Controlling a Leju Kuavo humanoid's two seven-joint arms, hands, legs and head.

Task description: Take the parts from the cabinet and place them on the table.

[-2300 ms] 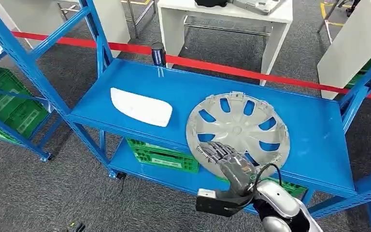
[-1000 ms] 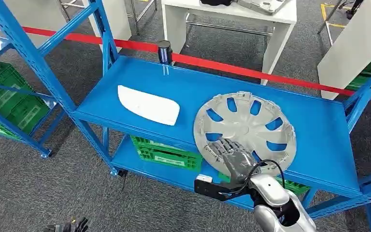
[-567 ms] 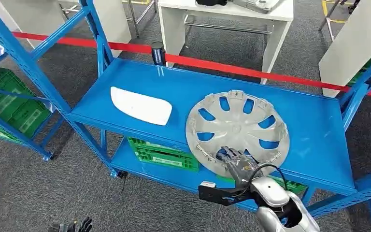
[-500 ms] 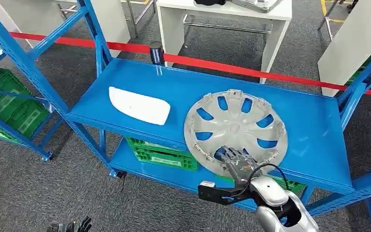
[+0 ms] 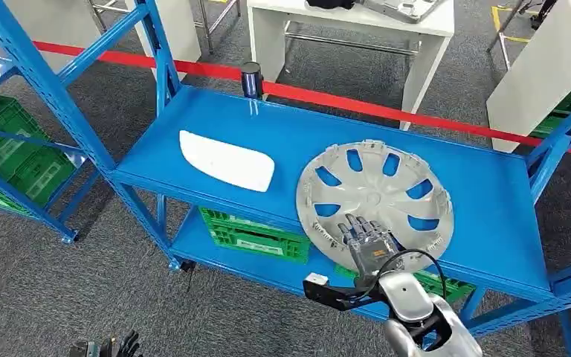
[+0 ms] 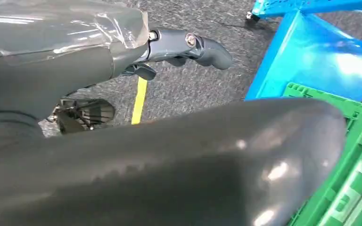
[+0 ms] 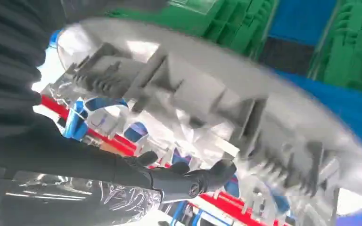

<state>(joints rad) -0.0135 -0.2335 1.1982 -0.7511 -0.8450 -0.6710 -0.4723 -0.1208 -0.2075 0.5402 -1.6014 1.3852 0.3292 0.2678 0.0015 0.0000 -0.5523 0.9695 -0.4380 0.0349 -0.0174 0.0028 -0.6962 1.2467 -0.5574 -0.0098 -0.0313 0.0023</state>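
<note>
A silver hubcap (image 5: pixel 375 197) lies on the blue shelf (image 5: pixel 483 216), its near rim jutting over the front edge. My right hand (image 5: pixel 366 244) grips that near rim, with the fingers laid on top of the face. The right wrist view looks at the ribbed underside of the hubcap (image 7: pixel 207 94), where the dark thumb (image 7: pixel 188 181) reaches under it. A white curved part (image 5: pixel 227 161) lies flat on the left half of the shelf, apart from the hand. My left hand (image 6: pixel 188 44) hangs over the carpet holding nothing; its dark fingers (image 5: pixel 111 347) peek in low on the left.
Green crates (image 5: pixel 256 236) sit on the lower shelf under the front edge. Blue uprights (image 5: pixel 52 89) frame the left side and blue braces (image 5: pixel 557 141) the right. A dark cylinder (image 5: pixel 250 79) stands at the back edge. Beyond a red tape line (image 5: pixel 386 113) stands a white table (image 5: pixel 357 18).
The whole picture has shifted a little with the camera. My right hand has slid along the hubcap's near rim toward its middle and drawn its fingers closer together on it.
</note>
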